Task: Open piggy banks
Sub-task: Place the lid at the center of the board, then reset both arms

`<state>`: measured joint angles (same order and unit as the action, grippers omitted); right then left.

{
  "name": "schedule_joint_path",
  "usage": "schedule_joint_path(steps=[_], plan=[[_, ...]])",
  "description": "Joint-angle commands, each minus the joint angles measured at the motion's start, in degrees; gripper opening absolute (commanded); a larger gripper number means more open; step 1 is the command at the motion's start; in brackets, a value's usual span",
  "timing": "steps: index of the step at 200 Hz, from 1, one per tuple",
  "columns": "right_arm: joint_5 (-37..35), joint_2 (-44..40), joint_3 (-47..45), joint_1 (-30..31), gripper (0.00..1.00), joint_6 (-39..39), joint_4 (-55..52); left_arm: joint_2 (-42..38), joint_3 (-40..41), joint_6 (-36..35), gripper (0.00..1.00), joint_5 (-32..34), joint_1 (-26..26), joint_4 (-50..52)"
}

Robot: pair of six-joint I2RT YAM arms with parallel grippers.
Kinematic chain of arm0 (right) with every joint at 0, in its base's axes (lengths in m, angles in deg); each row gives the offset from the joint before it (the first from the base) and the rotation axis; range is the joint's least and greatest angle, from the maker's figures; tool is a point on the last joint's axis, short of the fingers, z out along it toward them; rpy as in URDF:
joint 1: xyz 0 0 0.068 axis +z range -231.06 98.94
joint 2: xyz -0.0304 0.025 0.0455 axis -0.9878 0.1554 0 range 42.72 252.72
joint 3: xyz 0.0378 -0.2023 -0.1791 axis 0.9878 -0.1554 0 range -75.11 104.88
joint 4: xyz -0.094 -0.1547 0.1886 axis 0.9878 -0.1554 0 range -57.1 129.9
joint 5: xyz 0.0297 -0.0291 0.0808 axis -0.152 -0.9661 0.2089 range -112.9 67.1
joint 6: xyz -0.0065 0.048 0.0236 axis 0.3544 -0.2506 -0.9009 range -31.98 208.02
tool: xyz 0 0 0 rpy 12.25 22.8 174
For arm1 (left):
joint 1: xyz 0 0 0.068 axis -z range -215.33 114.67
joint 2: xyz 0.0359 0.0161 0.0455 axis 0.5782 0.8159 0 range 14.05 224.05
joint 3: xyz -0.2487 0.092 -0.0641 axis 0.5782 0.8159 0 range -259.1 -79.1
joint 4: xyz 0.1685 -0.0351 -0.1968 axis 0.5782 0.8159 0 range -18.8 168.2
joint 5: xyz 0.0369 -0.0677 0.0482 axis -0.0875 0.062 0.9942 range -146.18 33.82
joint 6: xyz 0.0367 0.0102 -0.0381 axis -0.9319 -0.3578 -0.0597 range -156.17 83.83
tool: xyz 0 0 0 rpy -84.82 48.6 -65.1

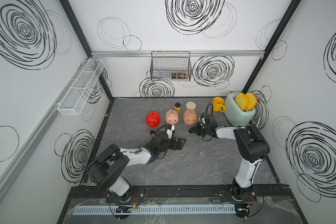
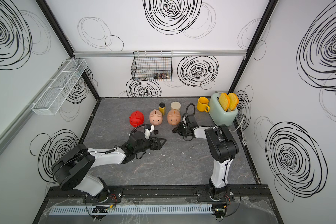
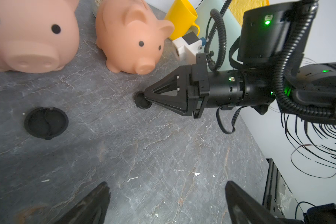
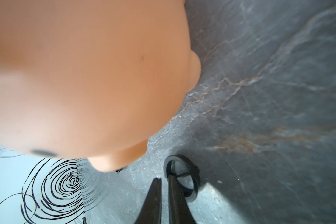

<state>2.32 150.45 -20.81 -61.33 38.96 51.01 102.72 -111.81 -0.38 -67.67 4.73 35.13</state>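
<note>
A dark grey marbled table (image 1: 202, 164) is seen from above. Three piggy banks are stood upright in a row toward the back of it, snouts turned toward the arms. A red piggy bank (image 1: 152, 119) is placed on the left arm's side, a pale pink piggy bank (image 1: 171, 117) in the middle, and a peach-tan piggy bank (image 1: 190, 117) on the right arm's side.

Three black round plugs are laid on the table in front of the pigs. The first plug (image 3: 46, 123) is found just in front of the pale pink piggy bank, apart from both grippers. The second plug (image 3: 143, 100) is laid flat just in front of the peach-tan piggy bank, and the tips of the right gripper (image 3: 146, 97) are set at its rim. In the right wrist view its fingers (image 4: 175, 194) are seen a thin slit apart, one of them lying across the plug. Whether the rim is pinched cannot be told.

The left gripper (image 1: 182, 144) is held low over the table, nearer the front. Its jaws are spread wide and nothing is held.

Behind the row a small jar (image 1: 177, 108) with yellow contents and a cream-lidded jar (image 1: 190, 106) are stood. A yellow mug (image 1: 218, 104) and a mint-green toaster (image 1: 240, 116) with two slices of toast (image 1: 245, 100) are placed at the back right corner.
</note>
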Motion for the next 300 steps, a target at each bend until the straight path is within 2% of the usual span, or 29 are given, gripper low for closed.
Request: schedule_joint_path(steps=[1, 42, 60, 85, 103, 124, 144, 165, 197, 226, 253, 270, 300], plan=[[0.6, -1.6, 0.4, -0.3, 0.15, 0.1, -0.6, -1.8, -0.6, -1.2, 0.96, 0.4, -0.3, -1.4], [1.0, -8.4, -2.7, -0.2, 0.2, 0.9, 0.0, -7.1, 0.5, -3.6, 0.96, 3.6, 0.1, 0.7], [1.8, -13.0, -5.3, -0.2, 0.28, 2.7, 0.5, -11.7, 0.5, -7.0, 0.96, 8.9, 2.6, 5.0], [4.7, -20.5, -9.9, -0.3, 0.37, 4.7, 2.1, -19.2, 1.1, -12.6, 0.96, 18.5, 8.8, 9.7], [5.0, -25.1, -12.0, -0.3, 0.41, 6.8, 0.6, -24.3, 2.6, -13.3, 0.96, 23.4, 12.0, 11.4], [0.5, -32.2, -14.7, -0.5, 0.44, 10.3, -2.8, -30.3, 4.2, -12.6, 0.96, 26.2, 13.2, 13.5], [-5.0, -38.6, -17.7, -2.0, 0.53, 11.9, -4.9, -36.0, 6.7, -13.7, 0.96, 29.7, 12.6, 13.3], [-7.6, -43.5, -21.2, -5.2, 0.57, 11.8, -4.1, -40.8, 8.2, -14.3, 0.96, 32.5, 8.3, 14.2], [-8.2, -48.9, -25.3, -11.5, 0.64, 10.4, -2.2, -47.1, 10.5, -11.5, 0.96, 34.2, -3.1, 14.8], [-10.0, -53.2, -28.4, -17.0, 0.88, 9.1, 0.6, -50.9, 16.6, -13.5, 0.96, 32.7, -11.7, 6.6], [-8.1, -53.7, -28.0, -22.2, 0.89, 10.1, 0.5, -53.9, 23.9, -18.9, 0.96, 35.0, -15.6, -3.9], [-7.7, -53.3, -28.1, -24.5, 0.91, 10.6, 0.5, -55.1, 27.2, -20.0, 0.96, 32.4, -20.0, -8.9], [-8.8, -53.7, -32.2, -27.2, 0.91, 10.7, 7.6, -53.3, 28.3, -21.8, 0.96, 30.3, -26.4, -10.8]])
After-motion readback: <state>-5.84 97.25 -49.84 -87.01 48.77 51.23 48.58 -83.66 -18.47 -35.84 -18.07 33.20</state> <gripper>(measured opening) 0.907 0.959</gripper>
